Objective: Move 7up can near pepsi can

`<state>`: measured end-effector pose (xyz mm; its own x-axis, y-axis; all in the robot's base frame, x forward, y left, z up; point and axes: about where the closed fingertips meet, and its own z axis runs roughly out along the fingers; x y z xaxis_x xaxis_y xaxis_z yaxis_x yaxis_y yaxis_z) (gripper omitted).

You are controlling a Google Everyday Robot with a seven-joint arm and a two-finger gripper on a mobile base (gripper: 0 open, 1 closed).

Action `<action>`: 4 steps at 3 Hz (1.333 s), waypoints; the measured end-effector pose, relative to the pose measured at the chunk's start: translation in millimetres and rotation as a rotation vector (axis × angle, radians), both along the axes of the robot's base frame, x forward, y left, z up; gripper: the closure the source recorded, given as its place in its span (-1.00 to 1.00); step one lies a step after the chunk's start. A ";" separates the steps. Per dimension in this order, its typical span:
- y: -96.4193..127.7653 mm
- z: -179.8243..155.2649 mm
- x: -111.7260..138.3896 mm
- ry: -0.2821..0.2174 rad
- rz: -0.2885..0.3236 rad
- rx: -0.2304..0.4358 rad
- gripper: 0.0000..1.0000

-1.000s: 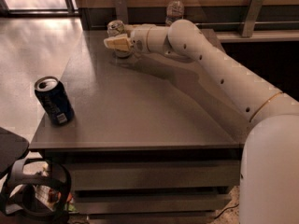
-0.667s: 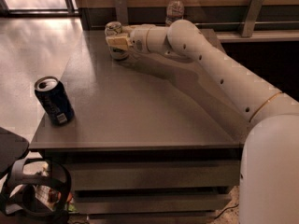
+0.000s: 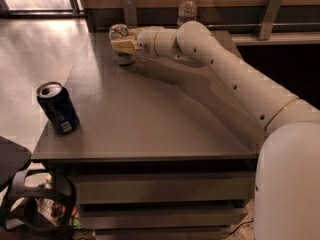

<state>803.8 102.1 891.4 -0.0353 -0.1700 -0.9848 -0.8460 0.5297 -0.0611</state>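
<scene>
The 7up can [image 3: 120,34], pale with a silver top, stands upright at the far left part of the grey table [image 3: 150,119]. My gripper [image 3: 125,45] is at this can, reaching in from the right at mid height, and covers part of the can's front. The pepsi can [image 3: 58,109], dark navy blue with a silver top and a small white label patch, stands upright near the table's front left corner, far from the gripper and from the 7up can.
A clear plastic bottle [image 3: 187,8] stands on the table at the back, just beyond my arm [image 3: 235,79]. The table's left edge drops to the floor. A dark round object [image 3: 30,204] sits on the floor at the lower left.
My gripper has moved slightly left, closer onto the 7up can. The pepsi can has not moved.
</scene>
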 end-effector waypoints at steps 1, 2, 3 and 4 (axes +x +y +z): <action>0.9 2.0 -1.3 0.001 0.006 -0.001 1.00; 4.7 24.6 -14.2 0.013 0.060 -0.018 1.00; -3.0 68.9 -56.5 0.017 0.117 -0.043 1.00; -13.1 86.6 -108.8 0.021 0.136 -0.033 1.00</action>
<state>695.0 89.1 978.1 -0.0299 -0.2071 -0.9779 -0.9112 0.4077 -0.0585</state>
